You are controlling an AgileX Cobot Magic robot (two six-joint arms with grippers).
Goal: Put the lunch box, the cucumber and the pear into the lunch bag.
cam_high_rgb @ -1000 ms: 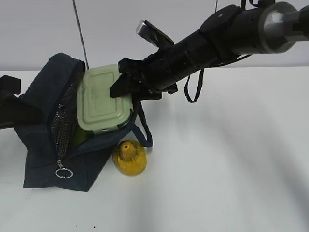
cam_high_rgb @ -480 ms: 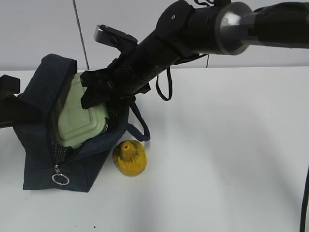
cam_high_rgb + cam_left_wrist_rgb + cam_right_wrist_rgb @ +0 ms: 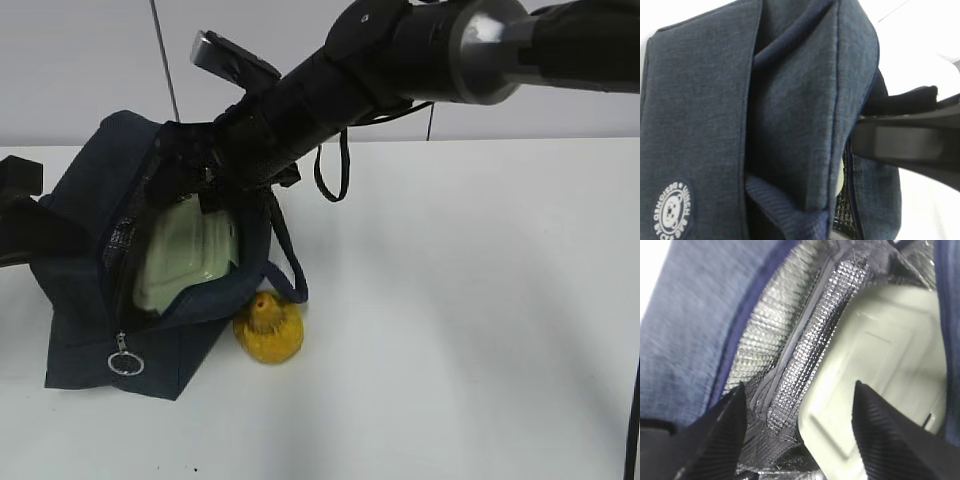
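At the lunch bag [image 3: 90,300] mouth | right gripper [image 3: 800,405] spread wide, holding nothing, over lunch box [image 3: 185,262] lying inside | pear [image 3: 268,328] on tabletop [image 3: 480,330] just beside bag, nearer my right arm.

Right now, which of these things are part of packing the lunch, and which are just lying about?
Part of the job:
- lunch bag
- lunch box, inside the bag
- pear, on the table beside the bag
- cucumber: not visible

Just there:
- white table
- black strap
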